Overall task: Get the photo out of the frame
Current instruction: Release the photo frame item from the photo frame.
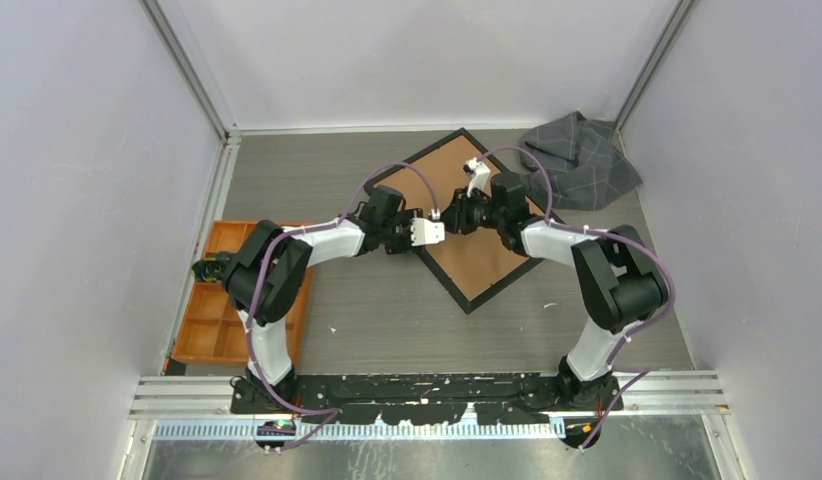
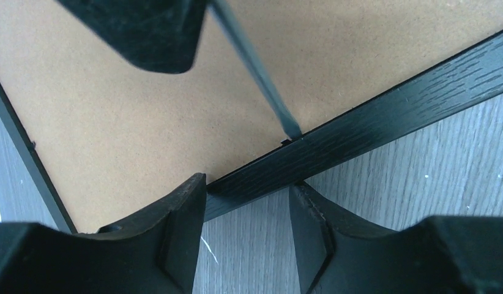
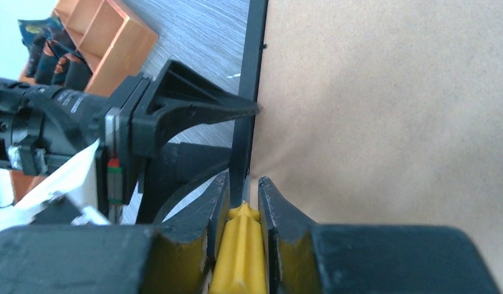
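1. The frame (image 1: 484, 268) is lying face down on the table (image 1: 387, 320), turned cornerwise. Its brown board back is facing up inside the thin black border (image 2: 383, 116).
2. The photo is not showing in any view; only the frame's back is facing the cameras.
3. The left gripper (image 2: 248, 181) is reaching in at the frame's left edge with its jaws standing about half open. One fingertip (image 2: 189, 199) is sitting at the border's inner side, by the brown back, and the other is sitting at its outer side, over the table. Whether the pads are pressing the border cannot be told.
4. The right gripper (image 3: 243, 177) is hanging over the frame's back, just beside that same edge. Its jaws are clamping the yellow handle of a screwdriver (image 3: 240, 251).
5. The screwdriver's blade (image 2: 255, 70) is slanting down across the frame's back. Its tip is touching the border's inner edge beside a small black nub, just ahead of the left gripper's fingers.
6. An orange tray (image 1: 197, 335) is sitting well apart from the frame, off its left side, partly under the left arm.
7. A grey cloth (image 1: 582, 160) is lying crumpled near the frame's far right edge.
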You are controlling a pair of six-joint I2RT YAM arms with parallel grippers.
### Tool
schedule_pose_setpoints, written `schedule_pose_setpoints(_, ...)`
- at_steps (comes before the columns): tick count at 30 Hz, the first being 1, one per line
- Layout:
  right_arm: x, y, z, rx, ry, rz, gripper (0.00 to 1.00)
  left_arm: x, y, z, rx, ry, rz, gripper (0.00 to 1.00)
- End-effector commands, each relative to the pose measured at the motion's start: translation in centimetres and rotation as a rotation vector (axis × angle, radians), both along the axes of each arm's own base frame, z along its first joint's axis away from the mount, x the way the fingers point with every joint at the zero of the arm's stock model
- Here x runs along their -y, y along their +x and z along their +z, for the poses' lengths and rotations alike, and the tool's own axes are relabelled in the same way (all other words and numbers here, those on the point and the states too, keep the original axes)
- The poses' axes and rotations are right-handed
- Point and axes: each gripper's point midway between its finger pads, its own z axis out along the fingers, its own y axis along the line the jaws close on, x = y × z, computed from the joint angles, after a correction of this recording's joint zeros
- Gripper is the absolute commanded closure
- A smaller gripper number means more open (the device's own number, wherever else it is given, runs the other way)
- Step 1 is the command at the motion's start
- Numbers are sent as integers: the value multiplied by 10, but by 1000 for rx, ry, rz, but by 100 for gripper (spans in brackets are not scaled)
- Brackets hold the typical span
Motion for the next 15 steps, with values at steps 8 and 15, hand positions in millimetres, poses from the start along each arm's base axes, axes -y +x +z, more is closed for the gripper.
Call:
schedule_pose_setpoints(8,-55,-83,67,31,117,230,99,8,17,-2,-28,-16,124,52)
schedule_pose_setpoints(15,-18,-41,41,-24,50,85,99,8,13,7,9,-71,116,52)
